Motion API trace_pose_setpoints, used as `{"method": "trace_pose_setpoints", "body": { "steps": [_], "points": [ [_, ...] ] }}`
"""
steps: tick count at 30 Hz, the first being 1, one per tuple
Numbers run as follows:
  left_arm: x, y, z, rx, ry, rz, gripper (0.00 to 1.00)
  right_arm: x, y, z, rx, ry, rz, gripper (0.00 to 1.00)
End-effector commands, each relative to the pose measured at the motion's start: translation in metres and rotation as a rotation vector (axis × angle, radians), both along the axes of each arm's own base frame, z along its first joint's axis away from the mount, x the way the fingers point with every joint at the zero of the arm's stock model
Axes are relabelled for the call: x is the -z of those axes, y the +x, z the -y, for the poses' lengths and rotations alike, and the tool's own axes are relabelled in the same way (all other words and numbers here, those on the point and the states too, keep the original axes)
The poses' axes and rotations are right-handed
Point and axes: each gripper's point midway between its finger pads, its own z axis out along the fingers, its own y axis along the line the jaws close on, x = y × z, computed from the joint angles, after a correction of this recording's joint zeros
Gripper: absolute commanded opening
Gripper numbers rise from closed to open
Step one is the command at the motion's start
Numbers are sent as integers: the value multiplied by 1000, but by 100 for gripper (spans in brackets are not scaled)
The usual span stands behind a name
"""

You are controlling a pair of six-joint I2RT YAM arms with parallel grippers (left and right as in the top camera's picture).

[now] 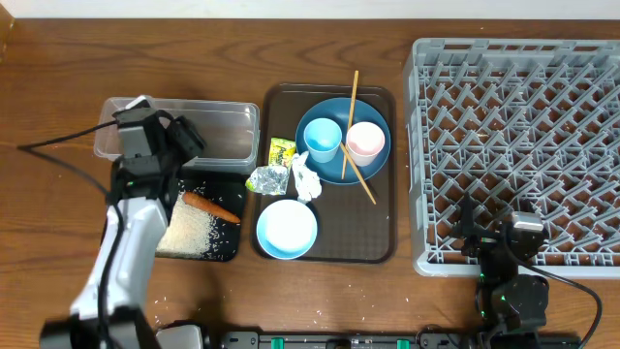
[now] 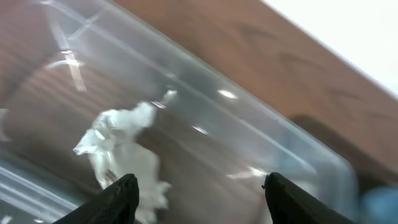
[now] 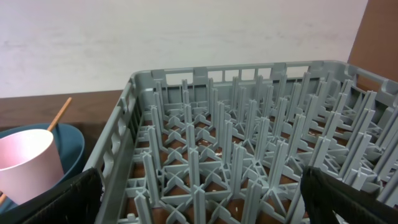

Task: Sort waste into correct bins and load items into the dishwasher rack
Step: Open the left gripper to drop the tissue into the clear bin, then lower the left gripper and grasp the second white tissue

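My left gripper (image 2: pixel 199 200) is open and empty over the clear tub (image 1: pixel 228 124). A crumpled white tissue (image 2: pixel 118 149) lies in the tub just below it. The black tray (image 1: pixel 225 240) holds the rice (image 1: pixel 189 231) and the carrot (image 1: pixel 211 206). On the brown tray are the foil (image 1: pixel 267 178), the yellow-green packet (image 1: pixel 282 151), another tissue (image 1: pixel 306 176), the pale blue bowl (image 1: pixel 287 229), and the blue plate (image 1: pixel 331 114) with the light blue cup (image 1: pixel 323 139), the pink cup (image 1: pixel 365 142) and the chopsticks (image 1: pixel 351 107). My right gripper (image 3: pixel 205 200) is open at the grey rack's (image 1: pixel 523 116) near edge.
The brown serving tray (image 1: pixel 363 233) sits between the two bins and the rack. A few rice grains lie on the table in front of the black tray. A black cable runs to the left of the left arm.
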Motion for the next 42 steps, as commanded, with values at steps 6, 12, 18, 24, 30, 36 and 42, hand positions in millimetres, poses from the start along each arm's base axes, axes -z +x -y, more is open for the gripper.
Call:
{"method": "trace_pose_setpoints", "body": {
  "steps": [6, 12, 18, 24, 30, 36, 42],
  "points": [
    [-60, -28, 52, 195, -47, 112, 67, 1, 0, -3, -13, 4, -4, 99],
    [-52, -54, 111, 375, -91, 40, 67, 1, 0, -3, -13, 4, -4, 99],
    [-28, -75, 162, 541, -68, -58, 68, 1, 0, -3, -13, 4, -4, 99],
    [2, -76, 178, 554, 32, -140, 67, 1, 0, -3, -13, 4, -4, 99],
    [28, -70, 196, 604, 58, -180, 66, 1, 0, -3, -13, 4, -4, 99],
    [59, -59, 205, 618, 65, -223, 58, 1, 0, -3, -13, 4, -4, 99],
    [69, -55, 207, 619, 66, -236, 58, 1, 0, -3, -13, 4, -4, 99]
  ]
}}
